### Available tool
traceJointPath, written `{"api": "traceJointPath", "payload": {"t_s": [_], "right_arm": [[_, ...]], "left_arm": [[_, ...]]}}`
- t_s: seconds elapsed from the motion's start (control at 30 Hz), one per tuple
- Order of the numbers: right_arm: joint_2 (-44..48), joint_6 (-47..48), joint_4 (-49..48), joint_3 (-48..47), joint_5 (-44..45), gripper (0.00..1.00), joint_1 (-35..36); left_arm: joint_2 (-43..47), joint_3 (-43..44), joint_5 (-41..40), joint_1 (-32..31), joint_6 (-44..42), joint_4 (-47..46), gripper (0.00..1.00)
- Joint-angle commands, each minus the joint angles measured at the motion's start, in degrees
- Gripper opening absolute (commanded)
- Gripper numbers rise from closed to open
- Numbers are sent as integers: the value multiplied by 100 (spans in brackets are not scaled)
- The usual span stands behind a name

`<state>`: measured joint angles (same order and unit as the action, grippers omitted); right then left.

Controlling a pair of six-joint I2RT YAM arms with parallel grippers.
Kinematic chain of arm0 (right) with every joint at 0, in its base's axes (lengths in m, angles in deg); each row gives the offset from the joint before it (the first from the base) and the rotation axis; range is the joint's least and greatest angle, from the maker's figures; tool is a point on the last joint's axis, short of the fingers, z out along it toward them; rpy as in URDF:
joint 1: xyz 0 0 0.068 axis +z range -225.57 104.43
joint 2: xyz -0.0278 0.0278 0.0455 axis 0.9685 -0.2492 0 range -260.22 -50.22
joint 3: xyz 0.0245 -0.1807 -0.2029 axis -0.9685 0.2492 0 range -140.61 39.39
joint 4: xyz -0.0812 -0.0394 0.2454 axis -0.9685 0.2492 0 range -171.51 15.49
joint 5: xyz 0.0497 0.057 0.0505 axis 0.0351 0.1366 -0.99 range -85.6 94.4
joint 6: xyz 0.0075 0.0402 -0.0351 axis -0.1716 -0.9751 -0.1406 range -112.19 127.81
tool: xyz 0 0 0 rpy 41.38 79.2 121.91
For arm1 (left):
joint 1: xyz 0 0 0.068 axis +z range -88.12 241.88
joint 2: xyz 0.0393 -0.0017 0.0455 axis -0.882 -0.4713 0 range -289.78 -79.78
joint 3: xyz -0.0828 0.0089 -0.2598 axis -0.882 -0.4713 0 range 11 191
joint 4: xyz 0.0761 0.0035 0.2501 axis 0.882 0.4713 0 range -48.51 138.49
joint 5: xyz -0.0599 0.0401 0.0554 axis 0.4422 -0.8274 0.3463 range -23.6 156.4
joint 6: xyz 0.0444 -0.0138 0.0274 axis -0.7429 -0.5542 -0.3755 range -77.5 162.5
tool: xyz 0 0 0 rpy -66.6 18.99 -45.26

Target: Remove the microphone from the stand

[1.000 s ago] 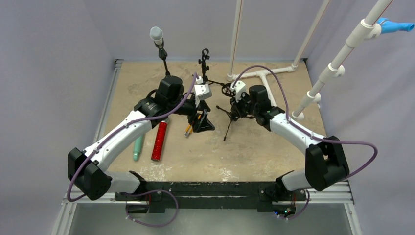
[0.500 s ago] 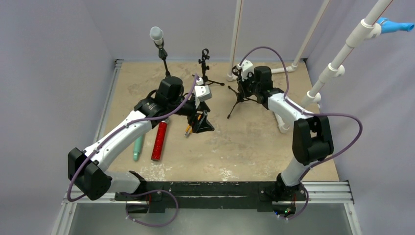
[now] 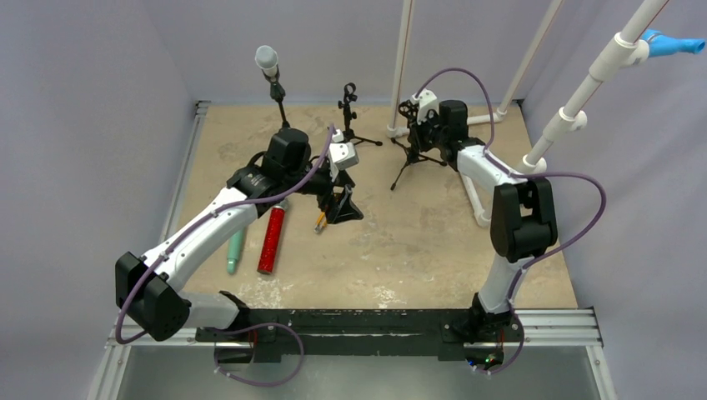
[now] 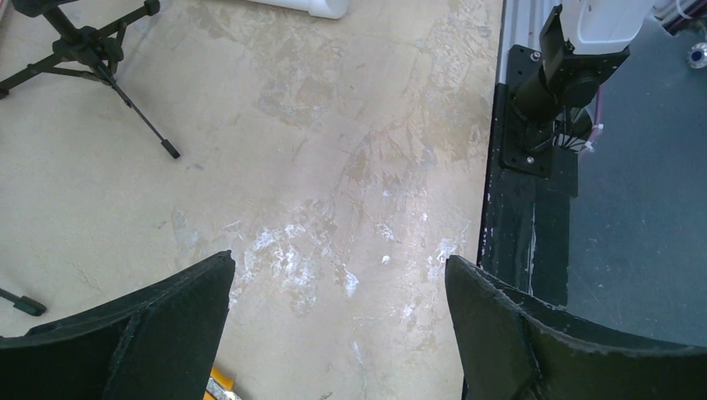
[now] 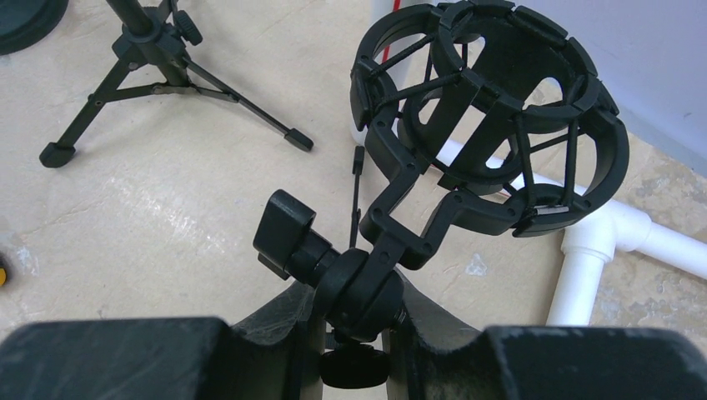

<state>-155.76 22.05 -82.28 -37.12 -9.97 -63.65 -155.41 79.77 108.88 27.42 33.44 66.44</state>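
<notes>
Well beyond the left claw (image 3: 343, 208) stands the microphone (image 3: 266, 58); claw spread.

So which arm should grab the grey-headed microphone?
Left. The left gripper is open and empty on the grey-headed microphone's side; the right gripper is shut on the black tripod.
</notes>
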Motion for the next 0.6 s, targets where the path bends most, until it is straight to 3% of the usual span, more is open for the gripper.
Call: {"api": "traceJointPath", "payload": {"t_s": [0.0,0.13,0.57], "right_arm": [[-121,99,-438,-257,-88,11,2],[5,117,-458,-92,-170,1,-1],[438,199,-502,429,45,0,-39]], "left_arm": [[180,234,-179,109,77,-115,94],[296,170,-326,172,103,-148,95],[451,65,-652,353,225,-186,96]]}}
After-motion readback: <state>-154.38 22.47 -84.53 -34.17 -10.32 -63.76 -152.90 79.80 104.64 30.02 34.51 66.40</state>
